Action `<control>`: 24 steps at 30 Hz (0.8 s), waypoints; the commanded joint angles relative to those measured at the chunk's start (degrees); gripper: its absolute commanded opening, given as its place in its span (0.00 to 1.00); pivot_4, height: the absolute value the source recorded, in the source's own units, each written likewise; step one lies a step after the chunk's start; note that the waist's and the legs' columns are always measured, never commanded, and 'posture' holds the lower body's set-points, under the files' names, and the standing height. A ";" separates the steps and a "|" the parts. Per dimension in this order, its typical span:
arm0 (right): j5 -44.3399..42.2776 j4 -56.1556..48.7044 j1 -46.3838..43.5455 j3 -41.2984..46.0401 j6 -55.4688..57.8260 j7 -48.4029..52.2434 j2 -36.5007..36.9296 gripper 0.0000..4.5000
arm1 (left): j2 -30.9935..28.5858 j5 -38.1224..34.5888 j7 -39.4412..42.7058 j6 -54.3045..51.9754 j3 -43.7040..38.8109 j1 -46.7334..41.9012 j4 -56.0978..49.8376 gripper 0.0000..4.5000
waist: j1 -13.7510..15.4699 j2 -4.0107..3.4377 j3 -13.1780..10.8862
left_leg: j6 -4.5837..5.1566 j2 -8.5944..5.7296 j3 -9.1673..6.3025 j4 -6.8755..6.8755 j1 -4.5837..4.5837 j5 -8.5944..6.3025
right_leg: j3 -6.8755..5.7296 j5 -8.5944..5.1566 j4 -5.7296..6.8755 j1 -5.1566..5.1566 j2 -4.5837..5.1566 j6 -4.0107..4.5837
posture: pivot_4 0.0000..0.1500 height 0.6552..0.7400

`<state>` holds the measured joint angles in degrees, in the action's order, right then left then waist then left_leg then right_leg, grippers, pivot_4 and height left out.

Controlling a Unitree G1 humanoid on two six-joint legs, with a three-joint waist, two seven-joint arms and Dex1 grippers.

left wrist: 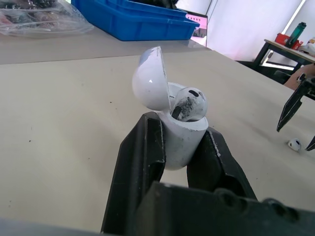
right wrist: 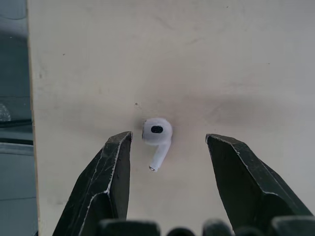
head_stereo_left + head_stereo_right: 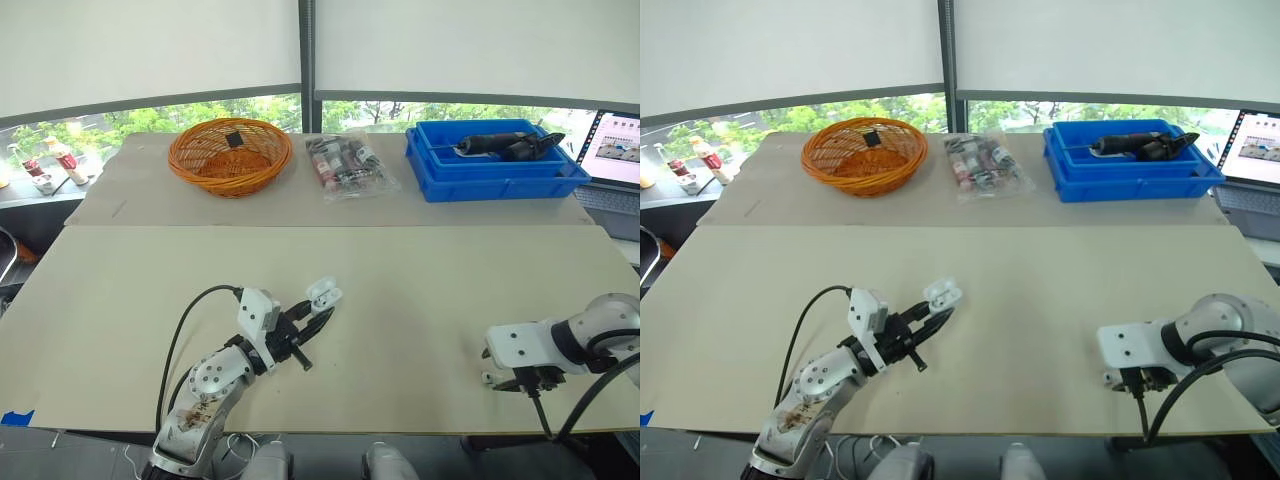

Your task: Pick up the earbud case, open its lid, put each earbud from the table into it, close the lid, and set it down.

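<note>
Tabletop (image 3: 400,300), pale and wide, carrying along its far edge a blue bin (image 3: 500,185) toward the right corner, a wicker basket (image 3: 230,180) left of centre, and a clear bag of small items (image 3: 345,165) between them.

Left gripper (image 3: 312,325), near the front edge left of centre, pinches the white earbud case (image 1: 182,142) by its lower body and holds it off the surface. The lid (image 1: 150,78) stands open, tipped back on its hinge. One earbud (image 1: 189,103) sits in the case, its head proud of the rim.

Right gripper (image 2: 168,136), near the front edge toward the right corner, points down with its fingers spread to either side of the second earbud (image 2: 157,132), which lies flat on the tabletop and touches neither finger.

Probable hazards: the loose earbud is small, smooth and rounded, so an off-centre closure may squirt it sideways, and the front edge is close enough for it to roll off. The seated earbud appears only partly home; tilting the case during the hand-over could shake it out, and the open lid could block insertion.
</note>
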<state>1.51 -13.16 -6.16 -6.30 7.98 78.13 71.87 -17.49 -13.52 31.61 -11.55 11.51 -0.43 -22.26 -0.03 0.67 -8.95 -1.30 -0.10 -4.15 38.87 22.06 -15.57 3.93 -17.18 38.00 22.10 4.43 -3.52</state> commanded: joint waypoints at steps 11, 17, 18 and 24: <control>0.85 0.08 -3.94 -4.51 7.99 2.46 -1.69 0.60 | 0.03 -0.23 -0.10 0.05 -0.04 -0.23 -1.88 0.13 | -0.06 0.03 -0.01 | 0.00 0.02 0.13 0.00 -0.02 0.00 | -0.02 0.00 -0.01 -0.02 -0.01 0.00 | 1.00 1.00; -0.06 -1.43 -4.04 -5.10 10.93 3.26 -2.60 0.34 | 0.28 -0.16 -0.20 0.12 0.19 -0.30 -1.65 0.13 | 0.02 0.03 -0.01 | 0.00 0.02 0.12 0.00 -0.02 0.00 | -0.03 0.00 -0.01 -0.02 -0.01 0.00 | 1.00 1.00; -0.04 -1.51 -4.10 -5.17 11.09 3.24 -2.67 0.26 | 0.29 -0.15 -0.18 0.15 0.20 -0.30 -1.60 0.13 | 0.04 0.03 -0.01 | 0.00 0.02 0.12 0.00 -0.02 0.00 | -0.04 0.00 -0.01 -0.02 -0.01 0.00 | 1.00 1.00; -0.74 -2.81 -4.29 -4.49 12.18 3.01 -2.99 0.08 | 0.23 -0.07 0.14 0.37 0.27 -0.55 -1.10 0.13 | 0.00 0.03 -0.01 | 0.00 0.03 0.12 0.00 -0.02 0.00 | -0.04 0.00 -0.01 -0.02 -0.02 0.00 | 1.00 1.00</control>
<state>1.94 -14.31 -10.72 -10.31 19.54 80.69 69.42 -17.46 -13.48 31.56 -11.58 11.49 -0.43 -22.23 -0.03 0.70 -8.97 -1.30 -0.08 -4.03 38.87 22.04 -15.57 3.89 -17.18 38.00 22.08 4.40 -3.51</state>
